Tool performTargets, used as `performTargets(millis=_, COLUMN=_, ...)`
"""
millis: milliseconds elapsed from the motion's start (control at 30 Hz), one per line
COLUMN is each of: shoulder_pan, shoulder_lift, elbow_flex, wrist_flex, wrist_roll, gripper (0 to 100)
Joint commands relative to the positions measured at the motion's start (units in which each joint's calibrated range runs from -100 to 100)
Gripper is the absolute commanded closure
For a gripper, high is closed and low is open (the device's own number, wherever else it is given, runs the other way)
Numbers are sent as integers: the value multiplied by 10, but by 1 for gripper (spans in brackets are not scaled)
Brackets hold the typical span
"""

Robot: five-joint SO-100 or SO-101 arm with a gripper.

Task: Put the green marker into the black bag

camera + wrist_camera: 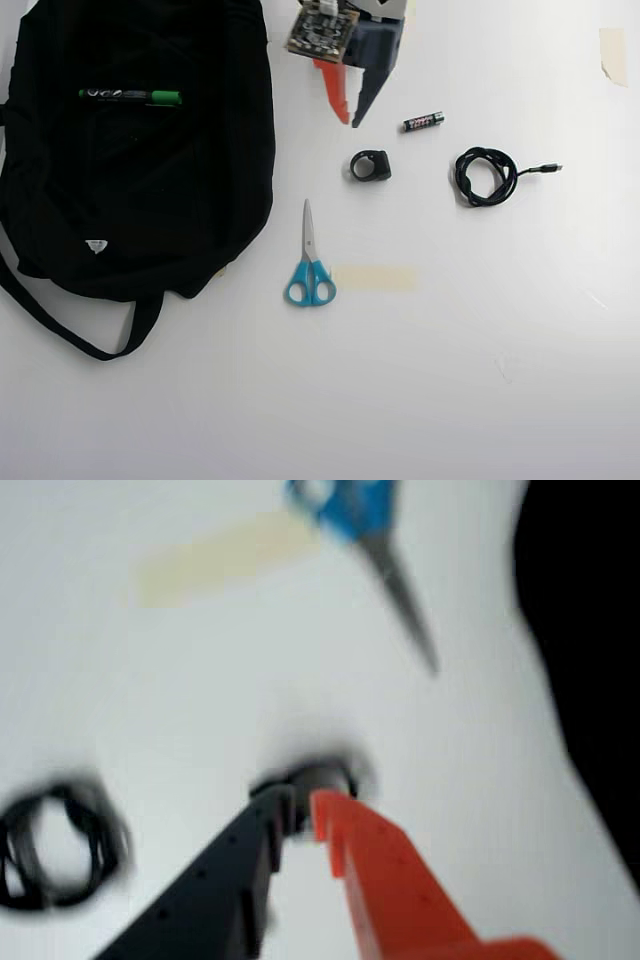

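So the arm comes in from 12 o'clock in the overhead view, with the gripper (351,121) pointing down toward the table (480,380), one orange finger (336,95) and one dark finger (372,90) angled together so the tips sit just a narrow gap apart, nothing between them. The wrist view is pretty blurry, but the same gripper (300,805) shows its tips close together right over a small black ring-shaped thing (322,776). In the overhead view, the green marker (131,96) lies flat on top of the black bag (130,200), which sits at about 9 o'clock from the gripper. Around the claw: a small black battery (423,121) just beside it at 3 o'clock, a coiled black cable (485,175) further out at 4, and blue-handled scissors (309,265) at 6 next to a strip of tape (375,277).
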Motion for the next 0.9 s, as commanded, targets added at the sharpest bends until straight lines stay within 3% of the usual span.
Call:
performTargets(millis=0, shoulder_pan=-52, shoulder_lift=-97, elbow_flex=82, wrist_flex=-4, wrist_roll=-1, gripper=98)
performTargets(millis=867, shoulder_pan=-109, shoulder_lift=-553, elbow_flex=567, wrist_flex=-60, wrist_roll=4, gripper=98)
